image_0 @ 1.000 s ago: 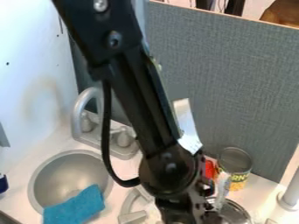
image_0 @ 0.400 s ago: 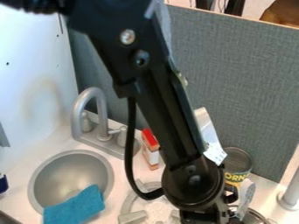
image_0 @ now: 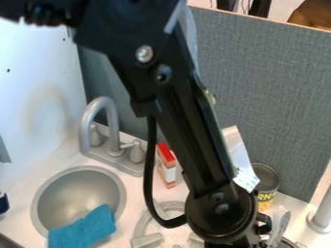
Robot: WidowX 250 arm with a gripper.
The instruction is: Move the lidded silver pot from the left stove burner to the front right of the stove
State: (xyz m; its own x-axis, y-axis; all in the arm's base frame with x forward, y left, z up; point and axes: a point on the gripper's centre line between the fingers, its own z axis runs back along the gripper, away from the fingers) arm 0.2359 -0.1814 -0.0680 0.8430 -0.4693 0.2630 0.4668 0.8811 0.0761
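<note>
Camera view, clock centred on your gripper point(image_0: 238, 241), low and right of centre. Pincer state: you cannot tell, nor whether it holds anything. Nearest it, a slender grey piece point(image_0: 280, 226) at 2 o'clock, contact unclear. Can point(image_0: 265, 195): 1 o'clock. Red-topped carton point(image_0: 169, 170): 11. Burner point(image_0: 140, 227): 10. Blue cloth point(image_0: 82, 229): 9, on the sink's point(image_0: 76, 189) rim.

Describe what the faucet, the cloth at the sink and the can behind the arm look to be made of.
Faucet: matte grey, perhaps painted plastic or metal; its dull, even sheen leaves it open.
Cloth: likely soft woven or sponge-like fabric, judging by how it drapes over the rim.
Can: probably metal, given its ridged grey rim, with a printed yellow label.
</note>
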